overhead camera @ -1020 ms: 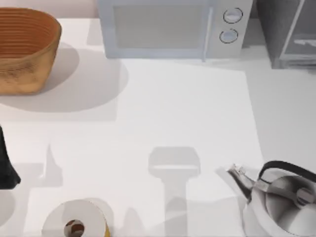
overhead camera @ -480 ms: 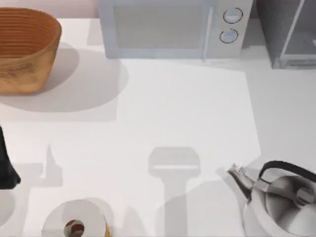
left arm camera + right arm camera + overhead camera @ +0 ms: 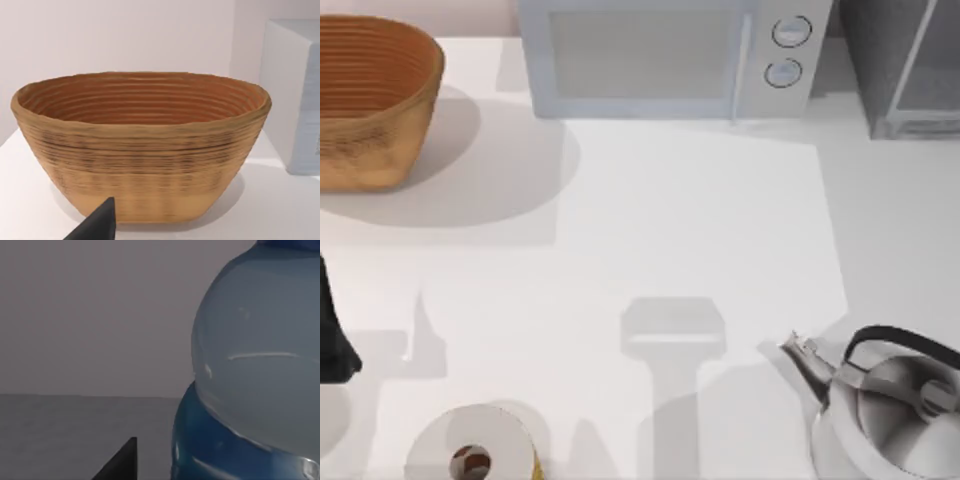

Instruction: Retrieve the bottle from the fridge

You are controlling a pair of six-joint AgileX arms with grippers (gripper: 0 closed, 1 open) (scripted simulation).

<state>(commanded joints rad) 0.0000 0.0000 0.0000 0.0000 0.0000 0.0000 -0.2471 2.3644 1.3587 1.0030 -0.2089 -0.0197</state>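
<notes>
The bottle looms very close in the right wrist view, pale and translucent, with a blue band low on its body and a blue cap at the top edge. Plain grey walls and a grey floor surround it. The dark tip of my right gripper stands just beside the bottle, with a small gap between them. The fridge is the dark-grey box with a lighter frame at the table's far right corner. My left gripper is parked at the left edge, facing the basket.
A woven basket stands at the far left, with a pale microwave at the back middle. The steel kettle fills the near right corner, and a paper roll sits near the front left.
The arm shadow on the table beside the kettle has widened. A pale shape seen inside the fridge's frame one second ago is gone. The left arm has not moved.
</notes>
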